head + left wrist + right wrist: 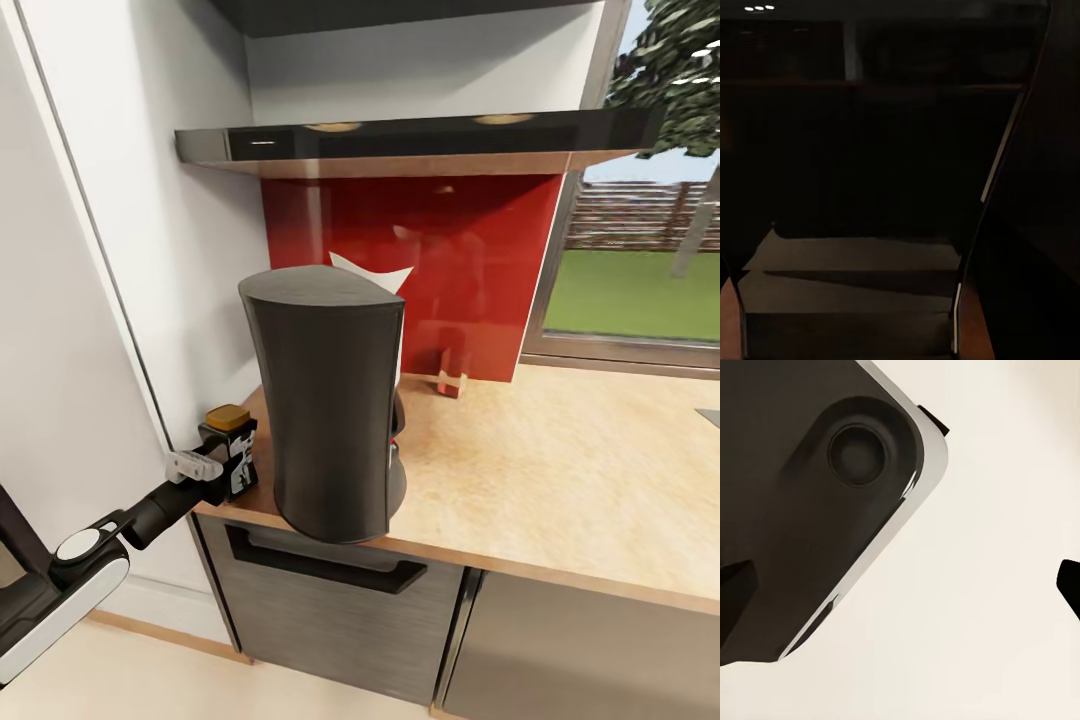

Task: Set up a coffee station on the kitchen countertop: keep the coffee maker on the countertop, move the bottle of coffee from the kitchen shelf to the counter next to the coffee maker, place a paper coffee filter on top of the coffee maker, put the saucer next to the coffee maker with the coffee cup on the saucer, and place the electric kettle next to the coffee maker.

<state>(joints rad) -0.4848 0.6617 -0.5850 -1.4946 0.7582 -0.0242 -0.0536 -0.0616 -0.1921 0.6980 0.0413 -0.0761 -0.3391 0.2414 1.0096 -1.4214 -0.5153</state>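
Holding the bottle of coffee (pixel 232 452) pinched in the left gripper (pixel 222 462) at the countertop (pixel 560 470) left edge; set down beside the coffee maker (pixel 325 400), then let go slowly.

One coffee maker (pixel 325 400) stands on the worktop (pixel 560 470). One white paper coffee filter (pixel 372 272) shows at its top. One bottle of coffee (pixel 233 450), amber-lidded, sits at the worktop's left edge. One small red and wood-coloured item (pixel 451 380) stands at the back edge. One black shelf (pixel 420 135) hangs above.
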